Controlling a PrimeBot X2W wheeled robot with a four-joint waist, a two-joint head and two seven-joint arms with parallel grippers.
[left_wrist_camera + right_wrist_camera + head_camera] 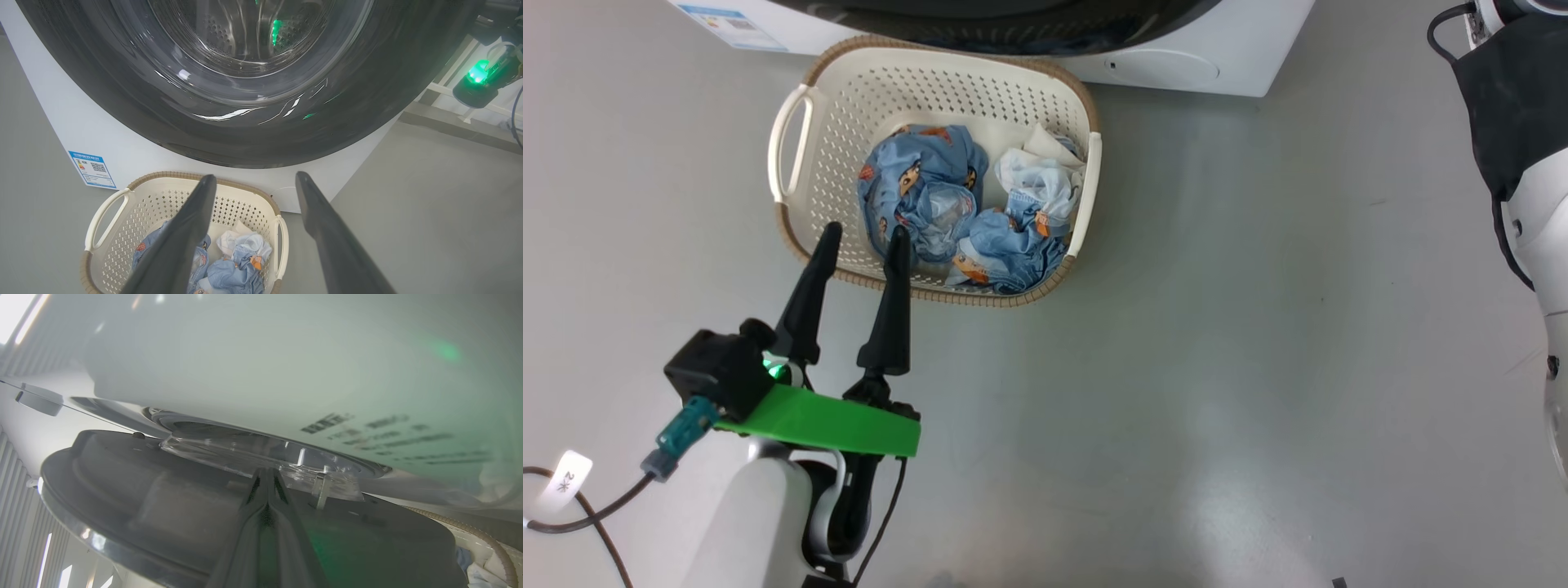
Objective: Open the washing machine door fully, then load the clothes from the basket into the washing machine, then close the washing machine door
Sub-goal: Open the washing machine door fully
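Note:
The cream basket (pixel 882 90) stands on the floor just in front of the white washing machine (pixel 1176 57). Inside it lie the clothes (pixel 931 196), light blue printed garments beside pale white cloth. My left gripper (pixel 866 231) is open and empty, its tips hovering over the basket's near rim. In the left wrist view the left gripper (pixel 256 176) points over the basket (pixel 135 228) at the washing machine door (pixel 245 134), black-rimmed with a glass centre. My right gripper (pixel 267 473) is shut with nothing between its fingers. Its tips rest at a clear plastic piece (pixel 261 457) on the door's edge (pixel 163 510), beside the machine's white front.
Grey floor spreads to the right of the basket. My right arm (pixel 1535 204) reaches up along the head view's right edge; its wrist, with a green light (pixel 478 77), shows beside the door. A blue label (pixel 92 169) marks the machine's lower left corner.

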